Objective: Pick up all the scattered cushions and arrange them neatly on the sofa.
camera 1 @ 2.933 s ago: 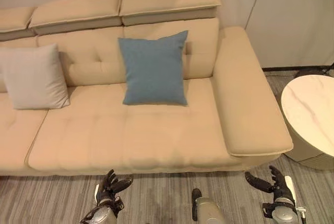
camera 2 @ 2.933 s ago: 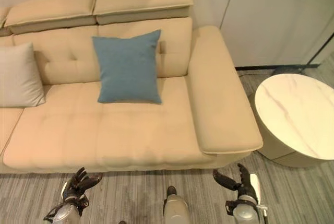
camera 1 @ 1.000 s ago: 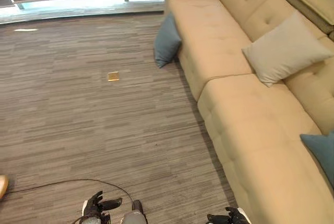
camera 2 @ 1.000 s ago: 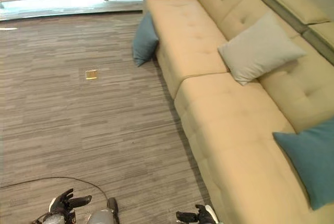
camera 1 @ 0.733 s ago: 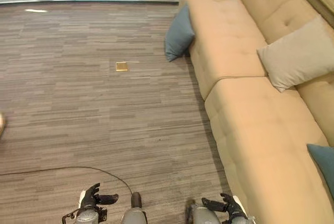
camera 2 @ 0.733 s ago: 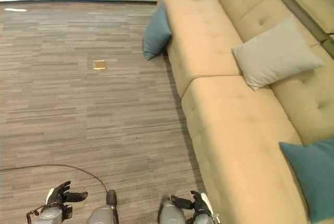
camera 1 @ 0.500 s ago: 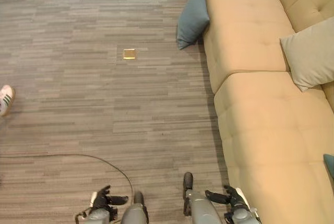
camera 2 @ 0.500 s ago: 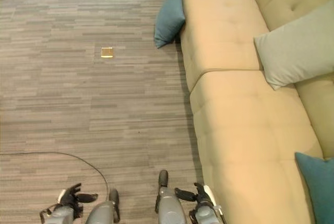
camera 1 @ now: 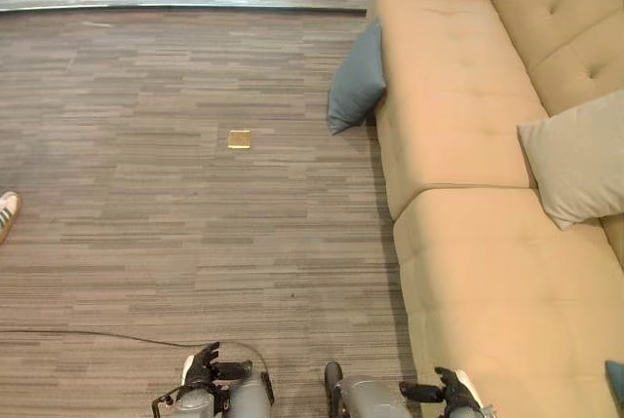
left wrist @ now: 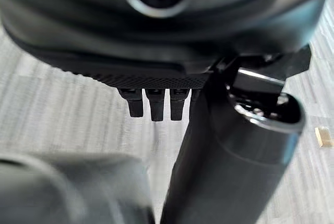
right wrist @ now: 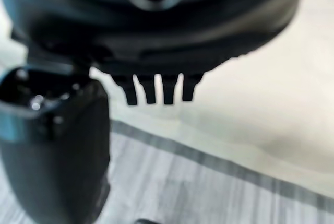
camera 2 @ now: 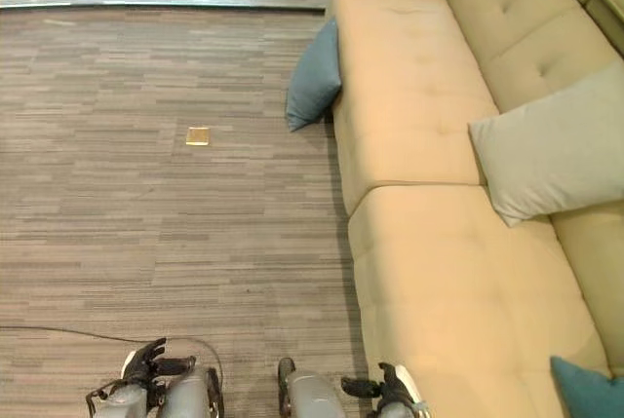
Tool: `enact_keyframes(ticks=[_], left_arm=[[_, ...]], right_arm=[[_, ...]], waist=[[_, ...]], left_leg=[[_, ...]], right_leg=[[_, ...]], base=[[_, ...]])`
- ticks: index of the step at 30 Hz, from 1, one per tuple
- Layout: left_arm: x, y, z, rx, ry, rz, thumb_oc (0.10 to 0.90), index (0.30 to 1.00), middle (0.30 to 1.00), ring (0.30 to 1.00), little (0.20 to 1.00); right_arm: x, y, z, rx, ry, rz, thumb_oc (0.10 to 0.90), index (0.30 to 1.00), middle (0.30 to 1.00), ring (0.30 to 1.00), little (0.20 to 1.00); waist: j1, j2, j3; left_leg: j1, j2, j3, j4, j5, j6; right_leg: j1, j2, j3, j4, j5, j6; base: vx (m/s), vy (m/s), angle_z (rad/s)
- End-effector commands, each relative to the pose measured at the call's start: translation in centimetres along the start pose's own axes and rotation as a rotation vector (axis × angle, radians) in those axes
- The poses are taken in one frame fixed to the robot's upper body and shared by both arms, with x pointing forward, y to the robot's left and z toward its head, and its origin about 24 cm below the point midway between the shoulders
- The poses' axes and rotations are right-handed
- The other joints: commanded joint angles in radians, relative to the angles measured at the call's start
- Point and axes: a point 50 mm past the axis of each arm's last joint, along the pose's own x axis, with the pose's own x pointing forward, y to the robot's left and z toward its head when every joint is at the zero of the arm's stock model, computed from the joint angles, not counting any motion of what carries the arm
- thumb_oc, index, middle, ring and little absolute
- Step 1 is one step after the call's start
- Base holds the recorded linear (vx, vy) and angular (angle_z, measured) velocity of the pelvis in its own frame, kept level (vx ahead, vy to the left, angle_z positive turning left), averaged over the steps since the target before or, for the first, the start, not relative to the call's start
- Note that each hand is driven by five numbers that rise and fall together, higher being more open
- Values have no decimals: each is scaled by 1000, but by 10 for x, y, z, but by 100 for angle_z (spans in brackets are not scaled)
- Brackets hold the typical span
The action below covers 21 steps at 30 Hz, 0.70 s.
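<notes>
Blue cushion on floor, touching sofa

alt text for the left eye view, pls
A blue cushion stands on the grey carpet, leaning against the front of a beige sofa; a grey cushion rests on the seat. Both hands, left hand and right hand, hang open and empty at the bottom edge.

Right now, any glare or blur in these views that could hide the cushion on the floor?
Left eye view: bright window glare along the top edge, clear of the blue cushion, which leans sharp and evenly lit against the sofa. Left wrist view: left hand close and blurred, carpet behind soft. Right wrist view: right hand equally out of focus.
</notes>
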Motion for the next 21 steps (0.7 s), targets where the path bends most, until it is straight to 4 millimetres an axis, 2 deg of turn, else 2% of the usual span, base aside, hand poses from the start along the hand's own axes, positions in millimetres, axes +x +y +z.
enact_keyframes(ticks=[1, 3, 4, 5, 6, 7, 8, 9, 10, 11, 12, 13, 16, 17, 18, 19, 20, 21], left_arm=[[-3, 20, -10, 19, 0, 88, 800, 900, 900, 900, 900], [-3, 25, -19, 52, 32, 107, 800, 900, 900, 900, 900], [-3, 25, -18, 68, 35, 103, 800, 900, 900, 900, 900], [-2, 26, -15, 74, 26, 104, 800, 900, 900, 900, 900], [-2, 26, -15, 74, 26, 104, 800, 900, 900, 900, 900], [0, 30, -11, 136, 19, 96, 800, 900, 900, 900, 900], [0, 30, -11, 136, 19, 96, 800, 900, 900, 900, 900], [1, 32, -8, 156, 14, 95, 800, 900, 900, 900, 900], [1, 34, -5, 174, -1, 95, 800, 900, 900, 900, 900], [2, 34, 0, 202, -26, 96, 800, 900, 900, 900, 900], [2, 34, 0, 202, -26, 95, 800, 900, 900, 900, 900], [2, 31, 5, 193, -47, 97, 800, 900, 900, 900, 900], [2, 24, 6, 199, -55, 72, 800, 900, 900, 900, 900], [2, 24, 6, 199, -55, 72, 800, 900, 900, 900, 900], [2, 20, 8, 202, -58, 59, 800, 900, 900, 900, 900], [2, 18, 9, 202, -62, 53, 800, 900, 900, 900, 900], [3, 12, 13, 195, -73, 34, 800, 900, 900, 900, 900], [3, 8, 15, 196, -81, 22, 800, 900, 900, 900, 900]], right_arm=[[-1, -10, -15, -84, 5, -38, 800, 900, 900, 900, 900], [-2, -2, -15, -114, 1, -1, 800, 900, 900, 900, 900], [-4, 2, -18, -114, 8, 9, 800, 900, 900, 900, 900], [-4, 4, -19, -108, 16, 14, 800, 900, 900, 900, 900], [-4, 4, -19, -108, 16, 14, 800, 900, 900, 900, 900], [-5, 7, -17, -89, 15, 29, 800, 900, 900, 900, 900], [-5, 7, -17, -89, 15, 29, 800, 900, 900, 900, 900], [-5, 10, -16, -75, 14, 40, 800, 900, 900, 900, 900], [-6, 12, -14, -68, 6, 46, 800, 900, 900, 900, 900], [-6, 11, -6, -57, -31, 39, 800, 900, 900, 900, 900], [-6, 11, -6, -57, -31, 39, 800, 900, 900, 900, 900], [-6, 11, -1, -44, -58, 36, 800, 900, 900, 900, 900], [-5, 9, -6, -50, -31, 35, 800, 900, 900, 900, 900], [-5, 9, -6, -50, -31, 35, 800, 900, 900, 900, 900], [-5, 6, -8, -41, -19, 29, 800, 900, 900, 900, 900], [-5, 6, -10, -34, -8, 31, 800, 900, 900, 900, 900], [-5, 6, -14, -7, 17, 31, 800, 900, 900, 900, 900], [-5, 5, -15, 0, 21, 31, 800, 900, 900, 900, 900]], waist=[[40, 15, -3], [73, 6, -28], [78, 10, -40], [81, -2, -42], [81, 0, -45], [74, -25, -50], [75, -23, -52], [65, -29, -49], [54, -27, -42], [32, -11, -31], [33, -8, -34], [1, 8, -21], [-47, 21, -15], [-47, 21, -14], [-69, 19, -11], [-85, 16, -14], [-117, 20, -9], [-130, 22, -7]], left_leg=[[-15, 66, -71, -176, 126, -19], [-22, 72, -120, -250, 154, -44], [-16, 72, -112, -245, 172, -48], [-24, 49, -114, -196, 156, -43], [-27, 52, -114, -198, 159, -44], [-17, 16, -103, -135, 96, -14], [-18, 19, -103, -138, 99, -14], [-3, 8, -95, -117, 62, 5], [18, 0, -85, -100, 32, 23], [82, -8, -56, -106, -9, 56], [80, -5, -56, -110, -5, 56], [153, -24, -31, -135, -43, 70], [240, -63, -10, -161, -101, 73], [241, -63, -11, -161, -101, 73], [281, -78, -9, -172, -129, 66], [310, -88, -9, -178, -149, 60], [376, -91, -14, -187, -188, 39], [401, -87, -17, -193, -197, 29]], right_leg=[[45, 5, 5, -54, -33, 107], [135, -3, 47, -53, -99, 128], [144, -12, 42, -44, -97, 134], [137, -30, 52, -5, -91, 146], [134, -27, 52, -6, -88, 145], [98, -58, 63, 130, -13, 184], [95, -55, 64, 128, -10, 183], [58, -66, 73, 231, 63, 203], [23, -65, 73, 314, 105, 207], [-76, -64, 46, 441, 179, 220], [-80, -61, 47, 438, 184, 220], [-167, -90, 2, 436, 179, 207], [-241, -122, -58, 250, 133, 196], [-239, -122, -59, 250, 133, 196], [-263, -139, -76, 146, 134, 203], [-282, -156, -80, 64, 148, 212], [-314, -192, -101, -94, 182, 234], [-339, -218, -110, -144, 195, 242]], base=[[452, 200, -66], [728, 384, -58], [711, 425, -77], [314, 207, -77], [434, 286, -79], [283, 178, -49], [418, 269, -34], [254, 196, -5], [450, 391, 10], [316, 299, 7], [443, 389, -18], [389, 281, -33], [464, 220, -46], [373, 72, 3], [381, 32, 4], [774, 22, 6], [730, -22, 24], [742, -34, 40]])
